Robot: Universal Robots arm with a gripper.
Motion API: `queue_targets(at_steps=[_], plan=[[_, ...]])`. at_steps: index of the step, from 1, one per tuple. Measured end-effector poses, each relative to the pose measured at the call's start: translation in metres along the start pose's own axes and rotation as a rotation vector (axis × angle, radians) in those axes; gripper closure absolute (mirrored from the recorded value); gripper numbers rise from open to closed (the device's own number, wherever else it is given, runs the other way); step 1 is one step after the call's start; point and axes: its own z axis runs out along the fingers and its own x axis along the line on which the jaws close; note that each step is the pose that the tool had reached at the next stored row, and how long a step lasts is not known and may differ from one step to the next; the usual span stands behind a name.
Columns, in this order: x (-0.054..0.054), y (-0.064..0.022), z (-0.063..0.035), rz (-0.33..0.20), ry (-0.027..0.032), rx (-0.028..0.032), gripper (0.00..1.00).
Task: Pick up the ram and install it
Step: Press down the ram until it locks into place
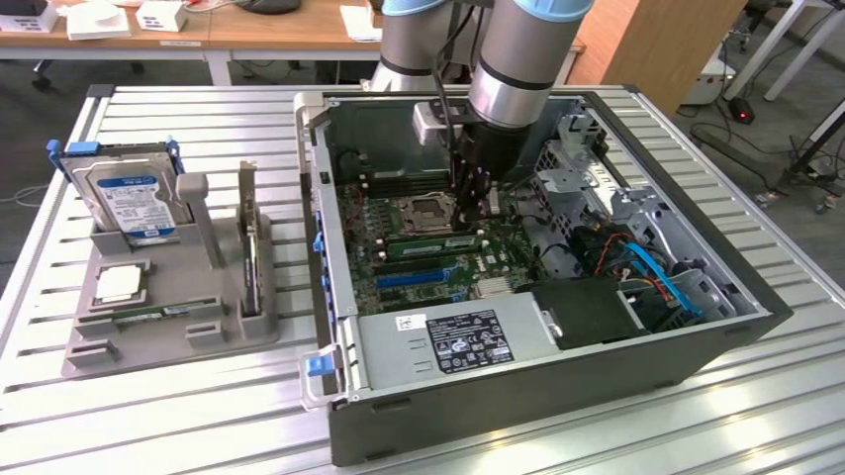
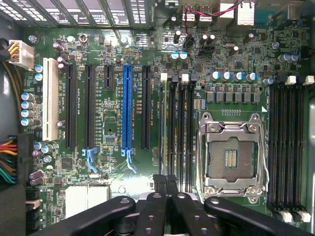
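On the exterior view's left stands a grey plastic parts holder (image 1: 225,332) — further right, inside the open dark computer case (image 1: 528,416), the thin green ram stick (image 1: 425,244) sits edgewise on the green motherboard (image 1: 376,216), the black gripper (image 1: 462,228) clenched on nothing near its end.

Exterior view: bright, flat light from overhead. Aluminium table (image 1: 172,416) clips to white toward the exterior view's left, and the slat grooves wash out there. Hard drive (image 1: 133,198) label throws glare. Computer case (image 1: 528,416) outer wall is near-black with little detail. The inside is dimmer, and the robot arm (image 1: 528,59) drops a soft shadow over the motherboard (image 1: 396,213).

Wrist view: board evenly lit, colours clean. Specular glints on CPU socket frame (image 2: 231,120) and capacitor tops (image 2: 27,105). Vent grille (image 2: 74,10) slats glare white. Gripper (image 2: 166,179) links are near-black with thin edge highlights. Dark falloff beside the coloured wire bundle (image 2: 7,162).
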Motion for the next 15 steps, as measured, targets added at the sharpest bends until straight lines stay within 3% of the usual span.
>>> queue_targets(at_steps=[9,15], plan=[[0.000,0.0006,0.0001,0.000,0.0000,0.0000,0.91],[0.000,0.0157,0.0015,0.000,0.0000,0.0000,0.91]])
